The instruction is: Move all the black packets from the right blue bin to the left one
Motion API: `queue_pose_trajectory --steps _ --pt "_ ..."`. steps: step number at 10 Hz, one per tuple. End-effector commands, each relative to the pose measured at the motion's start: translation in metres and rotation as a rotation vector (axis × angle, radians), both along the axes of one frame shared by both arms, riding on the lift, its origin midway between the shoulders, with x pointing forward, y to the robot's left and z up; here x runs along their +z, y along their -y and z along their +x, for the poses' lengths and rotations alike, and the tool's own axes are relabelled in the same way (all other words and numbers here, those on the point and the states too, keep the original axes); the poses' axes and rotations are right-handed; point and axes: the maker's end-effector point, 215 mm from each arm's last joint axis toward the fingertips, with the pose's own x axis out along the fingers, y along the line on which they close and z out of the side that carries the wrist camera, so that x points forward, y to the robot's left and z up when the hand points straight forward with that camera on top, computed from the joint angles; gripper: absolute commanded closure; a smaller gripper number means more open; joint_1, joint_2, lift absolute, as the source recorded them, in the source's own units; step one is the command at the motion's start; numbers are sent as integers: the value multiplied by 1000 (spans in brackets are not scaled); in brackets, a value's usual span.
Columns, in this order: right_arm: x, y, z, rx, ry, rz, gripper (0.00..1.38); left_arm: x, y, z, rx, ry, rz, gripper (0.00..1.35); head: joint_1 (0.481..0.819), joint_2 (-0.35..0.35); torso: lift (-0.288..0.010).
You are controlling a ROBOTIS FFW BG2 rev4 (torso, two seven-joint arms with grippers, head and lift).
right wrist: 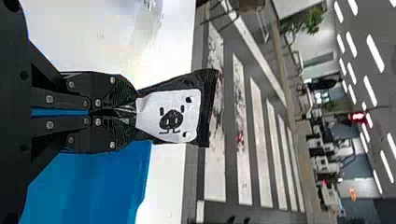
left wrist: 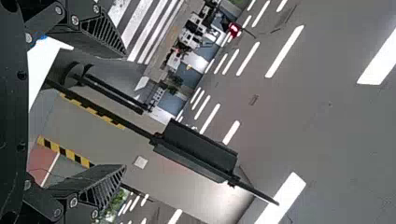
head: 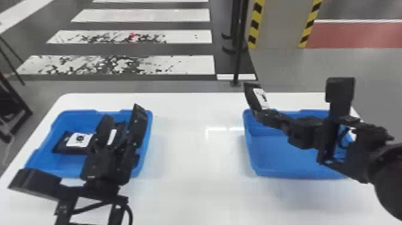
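Transfer step: right gripper (right wrist: 135,112) clamped on black packet (right wrist: 170,116); next, carry to left bin (head: 67,164), clear of wide-open left gripper (left wrist: 124,111), and release.

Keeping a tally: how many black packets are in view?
3: one packet gripped by the right gripper, a second packet in the left blue bin, a third packet there, partly behind the left gripper. More may be hidden.

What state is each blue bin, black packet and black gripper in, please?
Left blue plastic bin: lidless, upright.
Right blue plastic bin: lidless, upright, partly hidden.
Black white-labelled packet in left bin: lying label up.
Black left gripper: open.
Black right gripper: shut on black white-labelled packet.
That held packet: pinched at one end.
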Motion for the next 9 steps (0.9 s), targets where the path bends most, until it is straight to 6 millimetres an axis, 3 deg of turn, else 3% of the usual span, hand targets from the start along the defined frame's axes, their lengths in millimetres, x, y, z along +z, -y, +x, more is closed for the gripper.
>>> queue_pose_trajectory --steps 1,3,4,6,9 --pt "20 -58 -12 134 23 75 1161 0 26 -1 -57 -3 -26 223 695 57 -168" --pt "33 -113 -30 261 31 110 1161 -4 55 2 -122 -25 -5 223 695 97 -168" --pt "35 -133 -42 311 25 121 1161 -13 55 3 -123 -44 33 223 695 115 -168" --pt "26 -155 -61 364 -7 96 1161 -26 52 5 -120 -80 63 223 695 148 -168" --pt "13 -178 -76 424 -37 72 1161 -26 65 5 -149 -83 55 223 695 197 -168"
